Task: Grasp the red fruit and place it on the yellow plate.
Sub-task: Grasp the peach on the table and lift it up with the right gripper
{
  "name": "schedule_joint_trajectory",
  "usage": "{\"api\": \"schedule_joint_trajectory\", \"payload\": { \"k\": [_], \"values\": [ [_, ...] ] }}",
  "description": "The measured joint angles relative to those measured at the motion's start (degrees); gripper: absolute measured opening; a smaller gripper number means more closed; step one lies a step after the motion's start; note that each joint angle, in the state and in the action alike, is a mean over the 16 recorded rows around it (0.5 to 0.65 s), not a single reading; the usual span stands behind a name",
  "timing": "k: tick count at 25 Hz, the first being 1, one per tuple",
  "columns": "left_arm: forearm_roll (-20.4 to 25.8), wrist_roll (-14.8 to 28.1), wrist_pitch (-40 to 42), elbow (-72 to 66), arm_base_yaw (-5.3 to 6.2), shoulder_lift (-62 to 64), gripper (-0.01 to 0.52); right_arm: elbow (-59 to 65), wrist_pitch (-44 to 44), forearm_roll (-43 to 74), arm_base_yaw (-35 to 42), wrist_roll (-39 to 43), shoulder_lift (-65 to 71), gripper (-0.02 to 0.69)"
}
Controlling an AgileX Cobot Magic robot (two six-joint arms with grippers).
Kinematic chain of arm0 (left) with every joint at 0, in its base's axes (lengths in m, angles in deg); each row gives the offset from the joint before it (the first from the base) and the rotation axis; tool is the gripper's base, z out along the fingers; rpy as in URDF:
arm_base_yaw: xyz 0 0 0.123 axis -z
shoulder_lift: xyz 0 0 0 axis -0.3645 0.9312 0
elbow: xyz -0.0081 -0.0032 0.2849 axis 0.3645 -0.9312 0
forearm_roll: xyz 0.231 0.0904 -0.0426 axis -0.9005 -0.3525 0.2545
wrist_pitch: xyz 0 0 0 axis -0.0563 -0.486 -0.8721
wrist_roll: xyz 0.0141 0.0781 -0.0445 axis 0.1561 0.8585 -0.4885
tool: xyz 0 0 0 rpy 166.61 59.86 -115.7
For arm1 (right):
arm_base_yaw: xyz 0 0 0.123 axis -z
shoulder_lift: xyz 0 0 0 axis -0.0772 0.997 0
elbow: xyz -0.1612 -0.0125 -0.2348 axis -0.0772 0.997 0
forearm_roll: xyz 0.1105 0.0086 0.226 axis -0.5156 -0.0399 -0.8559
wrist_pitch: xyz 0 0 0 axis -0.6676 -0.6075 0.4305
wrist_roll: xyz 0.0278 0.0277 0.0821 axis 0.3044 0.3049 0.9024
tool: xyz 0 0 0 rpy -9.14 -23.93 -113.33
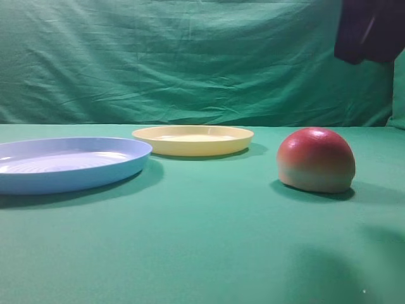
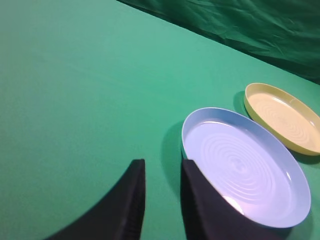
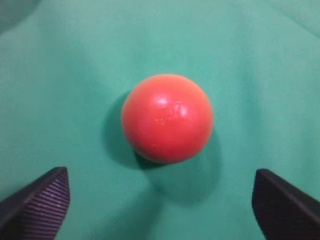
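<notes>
Nearest the lens in the right wrist view: two ribbed black fingertips (image 3: 40, 202), spread wide at the bottom corners, nothing between them, so right gripper (image 3: 160, 210) open and empty, poised straight above. Just beyond, dead centre, the red fruit (image 3: 167, 118), resting alone on the green cloth (image 3: 75, 60), touching no plate. Smooth, glossy skin with a faint embossed mark on top; probably light, likely a hollow or foam prop, and probably slick under the pads. Best bet for a hold: across the widest part, low on the flanks, not up on the sloping crown where pads could slide off. From the side, in the exterior high view, a different story: the same fruit a dome with a flat base, red on top fading to yellowish-green below, none of which shows from overhead. Further left and well apart, the light blue plate (image 1: 69, 163), and behind it, just beside, the yellow plate (image 1: 193, 140), bare and waiting. Top right corner, only a dark blur of arm. Over in the left wrist view, both plates again, rims close together, no fruit in sight; left gripper (image 2: 162, 172) with its dark fingers nearly together, a narrow gap only, holding nothing.
</notes>
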Motion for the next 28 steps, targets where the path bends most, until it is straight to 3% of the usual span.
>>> {"api": "schedule_joint_trajectory", "payload": {
  "k": [3, 8, 21, 28],
  "values": [
    [0.00, 0.00, 0.00, 0.00, 0.00, 0.00, 0.157, -0.26, 1.79, -0.26, 0.00, -0.29, 3.21, 0.639],
    [0.00, 0.00, 0.00, 0.00, 0.00, 0.00, 0.157, -0.53, 5.18, -0.32, 0.00, -0.41, 7.98, 0.595],
    [0.00, 0.00, 0.00, 0.00, 0.00, 0.00, 0.157, -8.42, 8.36, -0.36, 0.00, -0.50, 13.39, 0.292],
    [0.00, 0.00, 0.00, 0.00, 0.00, 0.00, 0.157, -19.61, 11.02, -0.42, 0.00, -1.64, 16.20, 0.205]
  ]
}}
